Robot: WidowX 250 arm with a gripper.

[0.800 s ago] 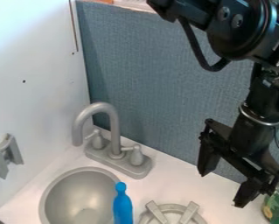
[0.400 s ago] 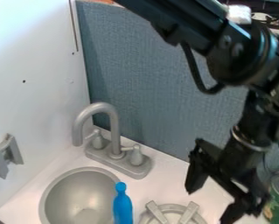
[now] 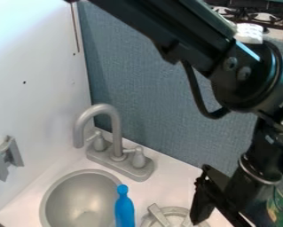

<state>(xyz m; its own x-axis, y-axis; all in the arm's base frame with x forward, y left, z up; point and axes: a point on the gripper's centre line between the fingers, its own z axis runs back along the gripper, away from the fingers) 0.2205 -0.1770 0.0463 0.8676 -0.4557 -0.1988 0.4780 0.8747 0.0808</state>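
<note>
Against the preceding frame, the claw (image 3: 206,199) is found lower in view, at 5 o'clock, and the black arm (image 3: 188,42) reaches farther across from 12 o'clock; behind it, at 1 o'clock, more of a dark stovetop (image 3: 268,17) is exposed. The can (image 3: 280,212) at 4 o'clock is now more covered by the arm. The sink (image 3: 84,193), the faucet (image 3: 115,128), the blue bottle-shaped item (image 3: 124,210) and the burner (image 3: 160,216) register no shift. As to markings, the can carries a green printed label, its print not legible from here. The claw stands released: one finger sits at the outer end of its crossbar, the other running past the bottom edge, and no grip on any item is noted. The nearest item is the grey ring-shaped burner, at 8 o'clock from the claw; that finger overlaps its side in view, though contact cannot be determined. The burner rests on the white table (image 3: 167,186), the blue item standing at its 9 o'clock side, with the round grey sink at 7 o'clock of the view and the faucet at the sink's 1 o'clock.
</note>
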